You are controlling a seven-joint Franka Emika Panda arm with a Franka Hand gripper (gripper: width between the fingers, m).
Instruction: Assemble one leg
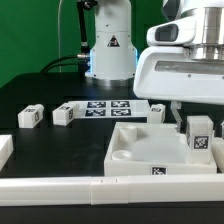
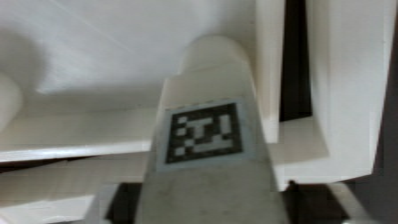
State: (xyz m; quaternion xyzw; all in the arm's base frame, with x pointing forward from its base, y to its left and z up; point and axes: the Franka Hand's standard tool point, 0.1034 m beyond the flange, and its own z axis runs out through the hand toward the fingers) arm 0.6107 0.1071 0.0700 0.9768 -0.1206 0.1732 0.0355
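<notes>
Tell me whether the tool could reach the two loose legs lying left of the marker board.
Probably yes. Both legs lie in the open with nothing over them. But the tool is closing around another leg on the panel, so it must back off from that first.

A: What is the pincer (image 1: 190, 128) doing?
B: It is closing around a tagged leg (image 1: 199, 136) upright on the white panel (image 1: 140, 152); two more legs (image 1: 30, 116) are lying on the black bench (image 1: 40, 95).
</notes>
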